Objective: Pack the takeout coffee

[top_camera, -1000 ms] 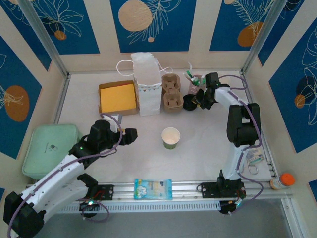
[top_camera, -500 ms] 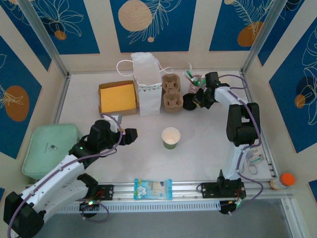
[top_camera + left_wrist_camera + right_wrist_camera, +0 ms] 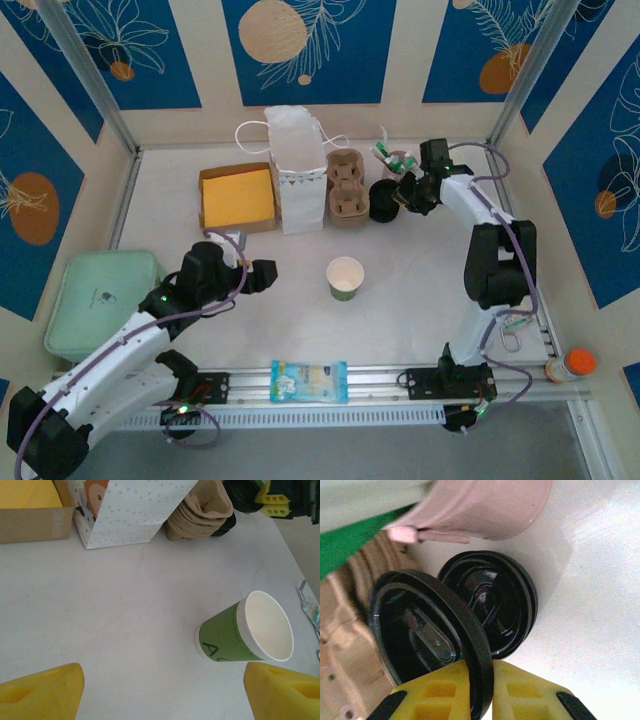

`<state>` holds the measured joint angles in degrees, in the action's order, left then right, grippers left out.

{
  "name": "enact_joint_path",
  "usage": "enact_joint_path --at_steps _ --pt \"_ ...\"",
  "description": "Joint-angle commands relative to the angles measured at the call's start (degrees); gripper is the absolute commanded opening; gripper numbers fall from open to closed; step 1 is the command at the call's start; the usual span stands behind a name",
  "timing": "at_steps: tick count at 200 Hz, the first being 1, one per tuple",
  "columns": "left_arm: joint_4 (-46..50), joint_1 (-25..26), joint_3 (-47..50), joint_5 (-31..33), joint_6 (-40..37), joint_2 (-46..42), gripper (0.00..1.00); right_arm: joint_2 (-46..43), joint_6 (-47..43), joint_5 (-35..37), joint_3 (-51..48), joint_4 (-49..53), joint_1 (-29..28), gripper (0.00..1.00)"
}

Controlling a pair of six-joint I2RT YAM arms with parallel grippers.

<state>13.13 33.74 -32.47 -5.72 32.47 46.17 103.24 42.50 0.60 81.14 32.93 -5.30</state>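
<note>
Here, right fingers (image 3: 437,695) pinching the edge of a black lid (image 3: 420,630), left fingers (image 3: 45,690) spread wide near the takeout coffee (image 3: 235,640)

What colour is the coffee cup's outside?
The cup is green, white-rimmed; clearest in the left wrist view.

Bright, even overhead light; the cup (image 3: 222,640) throws only a faint shadow, and the table (image 3: 600,605) glares white.
</note>
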Motion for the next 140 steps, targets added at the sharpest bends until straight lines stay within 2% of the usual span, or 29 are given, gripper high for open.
enact_joint_path --at_steps 1,38,72,140 --pt "0.95 1.07 -2.38 0.18 -1.36 -0.55 0.83 -4.07 -1.44 0.95 -1.16 2.74 -1.06 0.15" --pt "0.17 3.08 -5.38 0.31 -1.59 0.70 0.83 -9.42 -2.83 3.22 -3.05 4.67 -3.12 0.15" --pt "-1.04 5.81 -8.70 -0.16 -2.51 3.53 0.83 -16.49 -4.88 8.57 -5.13 7.05 -7.17 0.15" --pt "-8.45 8.27 -16.11 -7.52 -1.33 13.26 0.81 -31.70 -9.48 15.19 -8.71 7.70 -18.33 0.15"
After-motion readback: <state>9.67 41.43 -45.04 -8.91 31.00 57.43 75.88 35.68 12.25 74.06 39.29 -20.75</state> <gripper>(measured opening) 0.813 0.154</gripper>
